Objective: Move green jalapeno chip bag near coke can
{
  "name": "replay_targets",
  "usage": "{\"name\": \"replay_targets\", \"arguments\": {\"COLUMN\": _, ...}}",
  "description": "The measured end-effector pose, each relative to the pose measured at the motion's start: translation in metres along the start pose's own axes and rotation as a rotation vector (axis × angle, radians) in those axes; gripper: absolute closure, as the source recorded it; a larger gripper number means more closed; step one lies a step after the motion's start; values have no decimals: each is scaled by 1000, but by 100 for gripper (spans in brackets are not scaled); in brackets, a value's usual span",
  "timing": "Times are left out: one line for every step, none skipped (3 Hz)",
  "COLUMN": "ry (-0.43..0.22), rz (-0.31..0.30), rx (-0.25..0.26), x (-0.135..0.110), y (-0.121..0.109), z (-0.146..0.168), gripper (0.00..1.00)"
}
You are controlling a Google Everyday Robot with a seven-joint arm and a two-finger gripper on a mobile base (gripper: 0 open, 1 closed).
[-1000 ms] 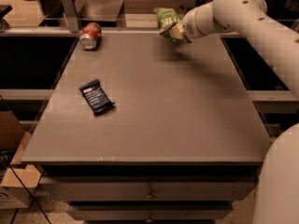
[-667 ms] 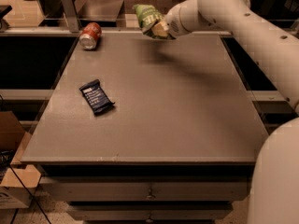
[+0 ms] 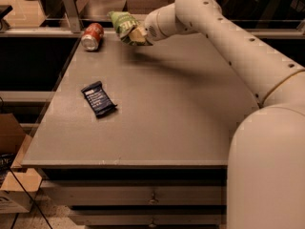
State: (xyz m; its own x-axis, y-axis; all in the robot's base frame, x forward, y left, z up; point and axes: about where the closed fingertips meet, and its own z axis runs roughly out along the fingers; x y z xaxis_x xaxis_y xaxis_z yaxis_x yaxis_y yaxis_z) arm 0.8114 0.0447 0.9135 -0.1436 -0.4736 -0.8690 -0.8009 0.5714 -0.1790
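Observation:
The green jalapeno chip bag (image 3: 122, 25) hangs in the air over the far left part of the table, held by my gripper (image 3: 138, 35), which is opening on its right side. The coke can (image 3: 91, 36) lies on its side at the far left corner of the table, a short way to the left of the bag and lower. My white arm reaches in from the right across the back of the table.
A dark blue flat wrapped bar (image 3: 98, 98) lies on the grey table (image 3: 171, 123) at the left middle. A rail and dark shelving run behind the far edge. A cardboard box (image 3: 12, 185) stands on the floor at the lower left.
My gripper has carried the chip bag leftward along the far edge of the table, from right of centre to close beside the coke can. The can and the bar have not moved.

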Motion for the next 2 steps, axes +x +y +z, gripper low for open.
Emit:
{"name": "replay_targets", "arguments": {"ry": -27, "rz": 20, "rx": -56, "x": -8, "y": 20, "z": 30, "gripper": 36}}
{"name": "replay_targets", "arguments": {"ry": -73, "rz": 84, "rx": -70, "x": -12, "y": 28, "z": 46, "gripper": 12}}
